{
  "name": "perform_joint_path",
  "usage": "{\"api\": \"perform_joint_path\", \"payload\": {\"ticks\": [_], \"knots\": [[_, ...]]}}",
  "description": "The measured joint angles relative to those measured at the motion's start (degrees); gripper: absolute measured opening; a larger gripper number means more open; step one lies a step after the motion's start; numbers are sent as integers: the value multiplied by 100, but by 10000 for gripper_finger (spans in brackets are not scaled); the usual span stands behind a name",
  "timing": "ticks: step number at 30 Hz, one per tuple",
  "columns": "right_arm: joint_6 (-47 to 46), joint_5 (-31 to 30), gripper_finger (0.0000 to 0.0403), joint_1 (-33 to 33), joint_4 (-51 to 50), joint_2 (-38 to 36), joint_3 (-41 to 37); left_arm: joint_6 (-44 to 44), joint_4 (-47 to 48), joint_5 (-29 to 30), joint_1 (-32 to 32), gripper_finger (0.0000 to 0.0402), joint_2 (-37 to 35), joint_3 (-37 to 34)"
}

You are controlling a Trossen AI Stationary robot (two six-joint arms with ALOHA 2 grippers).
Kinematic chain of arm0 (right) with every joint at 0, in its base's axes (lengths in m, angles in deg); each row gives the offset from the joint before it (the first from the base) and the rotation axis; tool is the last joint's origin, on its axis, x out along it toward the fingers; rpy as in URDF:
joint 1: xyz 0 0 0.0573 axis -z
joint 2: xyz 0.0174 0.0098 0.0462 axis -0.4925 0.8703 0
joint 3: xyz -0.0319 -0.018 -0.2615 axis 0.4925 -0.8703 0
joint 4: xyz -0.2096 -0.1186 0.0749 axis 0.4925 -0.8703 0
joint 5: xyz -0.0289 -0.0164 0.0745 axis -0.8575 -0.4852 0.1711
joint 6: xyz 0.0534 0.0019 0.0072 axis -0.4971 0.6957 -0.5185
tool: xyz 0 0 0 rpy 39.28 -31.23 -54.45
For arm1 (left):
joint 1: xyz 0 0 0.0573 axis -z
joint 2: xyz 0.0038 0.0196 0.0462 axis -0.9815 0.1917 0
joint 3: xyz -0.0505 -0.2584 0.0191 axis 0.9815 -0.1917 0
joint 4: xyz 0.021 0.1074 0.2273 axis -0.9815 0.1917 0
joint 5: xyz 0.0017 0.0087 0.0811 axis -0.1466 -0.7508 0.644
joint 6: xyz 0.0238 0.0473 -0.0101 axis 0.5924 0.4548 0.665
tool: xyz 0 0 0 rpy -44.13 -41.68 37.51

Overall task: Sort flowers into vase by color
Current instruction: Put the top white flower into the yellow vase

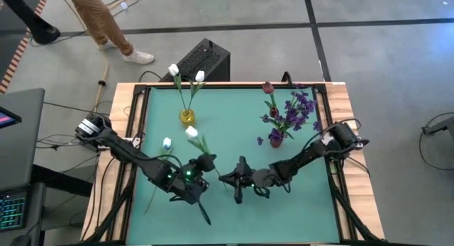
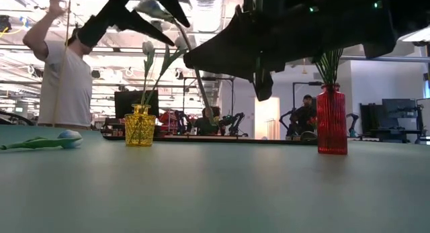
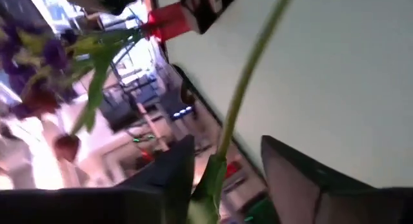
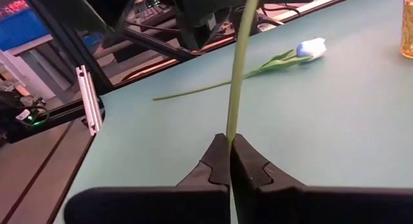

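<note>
A white tulip (image 1: 191,132) is held above the green table (image 1: 298,203), its thin green stem (image 1: 206,203) running toward the near edge. My right gripper (image 1: 221,179) is shut on that stem. My left gripper (image 1: 207,162) is open, and the stem (image 3: 242,88) passes between its fingers with a gap on each side. Another white tulip (image 1: 167,142) lies flat on the table at the left. A yellow vase (image 1: 186,116) holds two white tulips. A red vase (image 1: 276,138) holds a dark red tulip (image 1: 267,87) and a purple spray (image 1: 301,108). My right gripper pinches the white tulip's stem (image 4: 230,124) between its two fingertips (image 4: 216,162). It comes in nearly level from the table's right, with the fingers across the stem. The stem rises out of the fingers toward my left gripper. The tulip is tilted and lifted clear of the table.
The two vases stand in the far half of the table, yellow left (image 2: 140,125) and red right (image 2: 332,119). A black box (image 1: 204,59) sits beyond the far edge. A person (image 2: 64,72) stands past the table's far left corner.
</note>
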Motion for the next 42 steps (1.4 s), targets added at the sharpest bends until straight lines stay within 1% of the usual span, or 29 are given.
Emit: {"api": "perform_joint_path", "payload": {"ticks": [2, 4, 6, 8, 11, 13, 15, 17, 19, 21, 26, 28, 30, 32, 36, 39, 42], "knots": [[1, 0, 21, 71, -8, 0, 0, -452, 33, -278, 66, 186, -162, 0], [13, -16, 23, 167, -4, 0, 0, -947, -16, -726, 134, 202, -393, 2], [27, -59, 24, 289, 28, 0, 0, -1548, 17, -1142, 147, 208, -623, 2], [33, -69, 23, 404, 74, 0, 0, -2300, 95, -1679, 106, 209, -856, 2], [220, -81, 22, 541, 192, 0, 0, -3569, 69, -2737, -33, 207, -1198, -22], [331, -81, 24, 591, 333, 0, 0, -4242, -98, -3737, -169, 202, -1385, -159], [501, -81, 24, 612, 512, -2, 0, -4706, -595, -4482, -260, 196, -1581, -513], [675, -81, 23, 606, 649, -2, 0, -5000, -1323, -4857, -307, 189, -1775, -1017], [805, -83, 23, 578, 757, -2, 0, -5225, -2211, -4951, -307, 183, -1976, -1624], [913, -81, 24, 558, 814, -2, 0, -5459, -3158, -4905, -304, 179, -2163, -2248], [1051, -161, 24, 481, 837, -2, 0, -5879, -6152, -4576, -352, 177, -2364, -3613], [1093, -168, 23, 457, 935, -2, 0, -6128, -6803, -4358, -407, 177, -2362, -3997], [1230, -166, 24, 454, 1103, -2, 0, -6469, -7099, -4084, -518, 177, -2360, -4238], [1365, -168, 24, 430, 1278, -2, 0, -6656, -7126, -3980, -624, 177, -2359, -4365], [1714, -166, 23, 409, 1592, -3, 1, -6666, -7304, -4010, -864, 187, -2281, -4376], [1811, -166, 24, 412, 1651, -4, 2, -6690, -7375, -4029, -1124, 205, -2158, -4375], [1822, -164, 24, 414, 1688, -4, 2, -6977, -7360, -4145, -1371, 227, -1980, -4320]]}}
